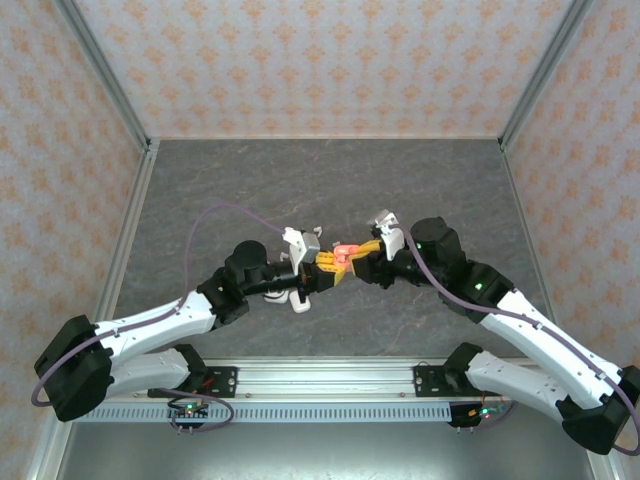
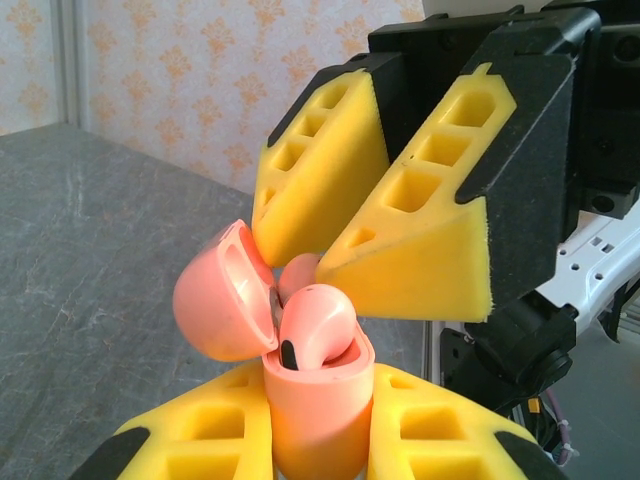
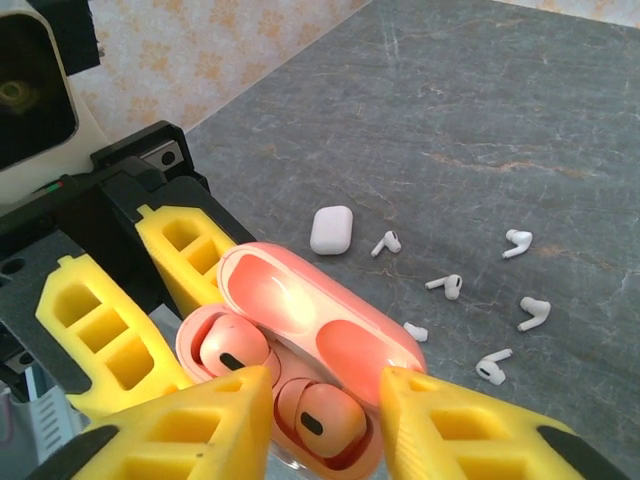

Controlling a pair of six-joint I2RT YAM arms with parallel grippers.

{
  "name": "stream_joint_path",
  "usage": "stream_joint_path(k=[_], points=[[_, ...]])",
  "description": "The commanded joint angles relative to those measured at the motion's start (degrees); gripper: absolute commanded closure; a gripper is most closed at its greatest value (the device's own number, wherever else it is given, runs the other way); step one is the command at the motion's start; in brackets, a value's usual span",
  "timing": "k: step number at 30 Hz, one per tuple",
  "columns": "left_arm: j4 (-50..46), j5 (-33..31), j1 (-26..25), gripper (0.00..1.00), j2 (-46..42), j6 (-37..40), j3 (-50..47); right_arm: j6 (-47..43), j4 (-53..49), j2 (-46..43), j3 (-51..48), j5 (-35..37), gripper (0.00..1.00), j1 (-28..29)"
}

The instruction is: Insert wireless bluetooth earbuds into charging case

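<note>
The coral charging case (image 2: 318,410) stands upright, lid (image 2: 215,305) open, and my left gripper (image 2: 320,425) is shut on its body. Two coral earbuds (image 3: 232,350) (image 3: 322,420) sit in its wells; the nearer one (image 2: 315,325) seems to stand a little proud of the rim. My right gripper (image 3: 325,405) hovers just above the open case with its yellow fingers (image 3: 210,420) apart and nothing held between them. From above, both grippers meet at the case (image 1: 345,253) in mid-table. Several white earbuds (image 3: 446,286) lie loose on the table.
A small closed white case (image 3: 331,229) lies on the grey tabletop (image 3: 480,120) beside the white earbuds (image 3: 518,242). Papered walls enclose the table on three sides. White pieces (image 1: 296,300) lie under the left arm's wrist.
</note>
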Motion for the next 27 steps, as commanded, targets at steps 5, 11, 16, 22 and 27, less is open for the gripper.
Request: stream_joint_path(k=[5, 11, 16, 22, 27], points=[[4.07, -0.37, -0.48, 1.00, -1.74, -1.14, 0.90, 3.91, -2.53, -0.27, 6.39, 0.72, 0.49, 0.11], [4.45, -0.27, -0.53, 1.00, -2.55, -1.15, 0.62, 8.72, -2.96, -0.36, 9.11, -0.97, 0.33, -3.06], [4.91, -0.10, -0.58, 1.00, -3.71, -1.14, 0.14, 14.40, -0.33, -0.11, 7.99, -11.12, 0.19, -10.21], [3.91, 0.16, -0.65, 1.00, -4.85, -0.72, 0.27, 16.44, 3.97, 1.21, 4.29, -21.55, 0.08, -11.54], [3.49, 0.07, -0.64, 1.00, -5.04, -0.48, 0.36, 16.73, 5.96, 3.25, 3.78, -26.42, 0.08, -11.06]])
